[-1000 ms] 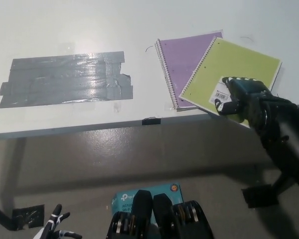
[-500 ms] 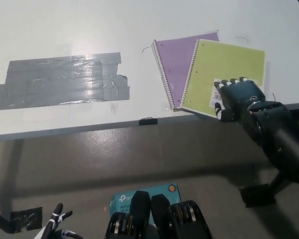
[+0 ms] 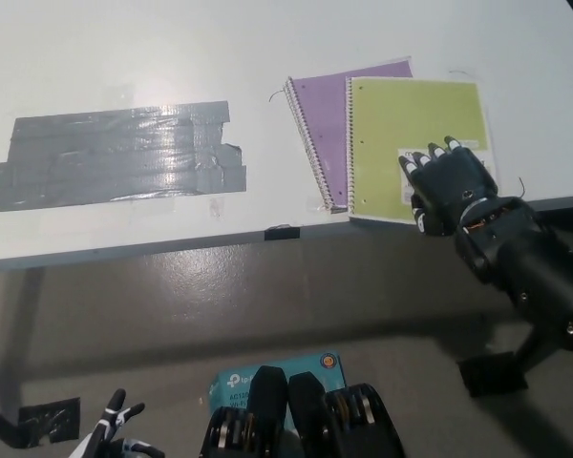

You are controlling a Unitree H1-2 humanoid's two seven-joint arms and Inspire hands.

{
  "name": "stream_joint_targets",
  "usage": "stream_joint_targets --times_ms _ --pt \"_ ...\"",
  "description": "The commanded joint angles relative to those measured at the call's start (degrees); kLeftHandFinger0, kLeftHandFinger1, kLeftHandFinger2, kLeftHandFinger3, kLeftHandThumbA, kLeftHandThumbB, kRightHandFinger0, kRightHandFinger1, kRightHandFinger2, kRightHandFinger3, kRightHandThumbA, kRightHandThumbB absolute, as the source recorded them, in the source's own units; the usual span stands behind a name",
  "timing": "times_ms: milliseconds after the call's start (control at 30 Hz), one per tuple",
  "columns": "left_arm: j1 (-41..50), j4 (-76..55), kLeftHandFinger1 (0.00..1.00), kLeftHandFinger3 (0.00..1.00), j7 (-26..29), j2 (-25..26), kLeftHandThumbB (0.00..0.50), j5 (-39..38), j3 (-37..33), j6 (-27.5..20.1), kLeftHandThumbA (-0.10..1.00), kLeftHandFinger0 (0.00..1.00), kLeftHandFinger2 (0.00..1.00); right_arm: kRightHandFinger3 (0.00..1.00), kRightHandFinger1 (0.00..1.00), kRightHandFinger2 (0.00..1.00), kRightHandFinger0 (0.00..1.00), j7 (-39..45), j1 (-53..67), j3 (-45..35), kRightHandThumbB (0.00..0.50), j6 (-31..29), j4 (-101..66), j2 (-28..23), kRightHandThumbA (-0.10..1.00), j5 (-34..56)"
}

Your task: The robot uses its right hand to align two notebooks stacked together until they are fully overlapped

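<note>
In the head view, a white bench (image 3: 124,57) is seen from above, its near edge running across the middle of the picture. Toward the right of it, a purple notebook (image 3: 323,119) is laid with its spiral binding on the left, tilted slightly. A green notebook (image 3: 415,143) is stacked on it, shifted to the right, so that only a strip of the purple cover is left showing at the left and along the top. The green notebook's near edge lies just at the bench edge.

The black right hand (image 3: 447,186) is laid flat on the lower right part of the green notebook, beside a white barcode label (image 3: 408,156); its fingers are spread and extended, and nothing is gripped. The black forearm is led in from the lower right.

A wide patch of grey tape (image 3: 115,153) is stuck to the bench at the left, well apart from the notebooks.

Only the fingertips of the white left hand (image 3: 115,429) are shown at the lower left edge, low above the floor; they are seen apart, with nothing held. A teal box (image 3: 234,382) lies on the floor at bottom centre.
</note>
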Motion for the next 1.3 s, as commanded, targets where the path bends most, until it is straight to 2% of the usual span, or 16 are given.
stream_joint_targets --times_ms 0,233,300,433,533,600,733,833,933,1200,1267 --pt "-0.04 -1.7 0.43 0.96 -1.14 0.65 0.5 -0.26 -0.18 -1.6 1.0 0.37 0.44 1.0 1.0 1.0 1.0 0.41 0.69 1.83 0.5 -5.48 2.61 -1.58 1.0 -2.18" --pt "-0.39 -1.8 0.43 0.94 -1.13 0.55 0.5 -0.12 -0.4 -1.19 1.0 0.36 0.45 1.0 1.0 1.0 1.0 -0.19 -2.09 0.96 0.5 -9.11 4.29 -1.51 1.0 -1.92" --pt "-0.64 -1.68 0.45 0.96 -1.3 0.27 0.5 -0.54 -0.35 -0.58 1.0 0.42 0.45 1.0 1.0 1.0 1.0 0.6 -2.95 0.06 0.5 -10.71 3.63 -1.34 1.0 -0.52" --pt "-0.54 -1.61 0.43 0.94 -1.09 0.25 0.5 0.46 -0.79 -1.47 1.0 0.37 0.43 1.0 1.0 1.0 1.0 -1.18 -4.14 -1.12 0.5 -13.9 5.36 -0.43 1.0 0.67" --pt "-0.7 -1.82 0.44 0.95 -1.25 0.33 0.5 0.6 -0.99 -1.3 1.0 0.37 0.44 1.0 1.0 1.0 1.0 -1.48 -4.71 -1.73 0.5 -15.26 6.0 -0.23 1.0 0.89" --pt "-0.87 -1.94 0.44 0.97 -1.6 0.28 0.5 0.0 -0.81 -0.68 1.0 0.41 0.44 1.0 1.0 1.0 1.0 -3.41 -5.28 -1.71 0.5 -16.9 6.52 -0.26 1.0 0.41" --pt "-1.15 -2.55 0.42 1.0 -1.52 -0.08 0.5 -0.35 -0.57 0.65 1.0 0.36 0.44 1.0 1.0 1.0 1.0 -4.24 -6.03 -2.31 0.5 -17.84 7.27 0.01 1.0 0.26" --pt "-1.29 -2.52 0.42 0.98 -1.54 -0.08 0.5 -0.15 -0.67 0.8 1.0 0.3 0.45 1.0 1.0 1.0 1.0 -4.47 -6.6 -2.58 0.5 -18.31 8.11 0.63 1.0 0.11" --pt "-1.16 -2.43 0.45 0.98 -1.71 -0.05 0.5 -0.21 -0.65 0.33 1.0 0.34 0.48 1.0 1.0 1.0 1.0 -2.97 -6.92 -2.31 0.5 -17.59 7.68 1.01 1.0 -0.6" --pt "-1.13 -2.75 0.43 0.99 -1.64 -0.32 0.5 0.29 -1.25 0.16 1.0 0.29 0.47 1.0 1.0 1.0 1.0 -2.65 -6.62 -1.93 0.5 -17.06 7.44 2.45 1.0 -1.6" --pt "-1.35 -2.4 0.43 0.97 -1.63 -0.45 0.5 0.18 -1.31 0.42 1.0 0.34 0.45 1.0 1.0 1.0 1.0 -3.08 -6.66 -1.6 0.5 -17.08 7.96 3.19 1.0 -2.01"
